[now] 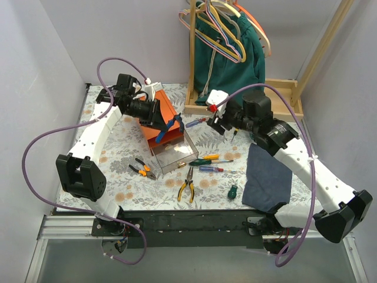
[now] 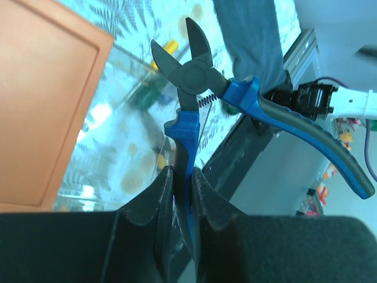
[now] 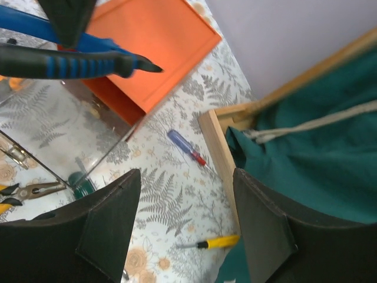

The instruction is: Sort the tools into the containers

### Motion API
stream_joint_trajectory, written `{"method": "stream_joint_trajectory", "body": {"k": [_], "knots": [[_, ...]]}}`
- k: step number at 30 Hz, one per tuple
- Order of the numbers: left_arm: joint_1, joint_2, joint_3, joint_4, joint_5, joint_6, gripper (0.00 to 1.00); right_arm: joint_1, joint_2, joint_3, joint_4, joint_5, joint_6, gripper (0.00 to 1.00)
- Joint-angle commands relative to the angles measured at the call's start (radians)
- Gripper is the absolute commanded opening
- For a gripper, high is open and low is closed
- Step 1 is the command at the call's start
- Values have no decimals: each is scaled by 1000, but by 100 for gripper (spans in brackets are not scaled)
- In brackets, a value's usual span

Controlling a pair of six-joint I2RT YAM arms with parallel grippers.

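My left gripper (image 1: 158, 118) is shut on one handle of the blue pliers (image 1: 171, 124) and holds them above the open clear drawer (image 1: 174, 151) of the orange cabinet (image 1: 160, 109). In the left wrist view the fingers (image 2: 162, 194) pinch one blue handle, and the pliers (image 2: 194, 73) hang with handles spread. My right gripper (image 1: 215, 121) is open and empty above the mat. Its view shows a blue-and-red screwdriver (image 3: 185, 146) and a yellow screwdriver (image 3: 218, 242) below it. Orange-black pliers (image 1: 142, 168), yellow-black pliers (image 1: 187, 188) and screwdrivers (image 1: 207, 160) lie in front of the drawer.
A dark blue cloth (image 1: 268, 175) lies at the right front. The wooden rack base (image 1: 241, 100) with coloured hangers (image 1: 221, 26) and a green garment (image 1: 227, 59) stands at the back. A green-handled screwdriver (image 1: 233, 190) lies near the cloth.
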Motion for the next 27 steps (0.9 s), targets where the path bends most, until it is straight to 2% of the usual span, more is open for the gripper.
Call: {"method": "stream_joint_trajectory", "body": {"k": [1, 17, 21, 27], "knots": [[-14, -31, -35, -64, 2, 35, 0, -40, -62, -57, 26, 47, 73, 72], [-110, -16, -106, -98, -158, 49, 0, -71, -103, -146, 46, 33, 87, 73], [-112, 33, -65, -75, -230, 31, 0, -72, -99, -147, 41, 28, 85, 73], [-121, 102, 0, -61, -242, 26, 0, -75, -99, -150, 35, 33, 79, 73]]}}
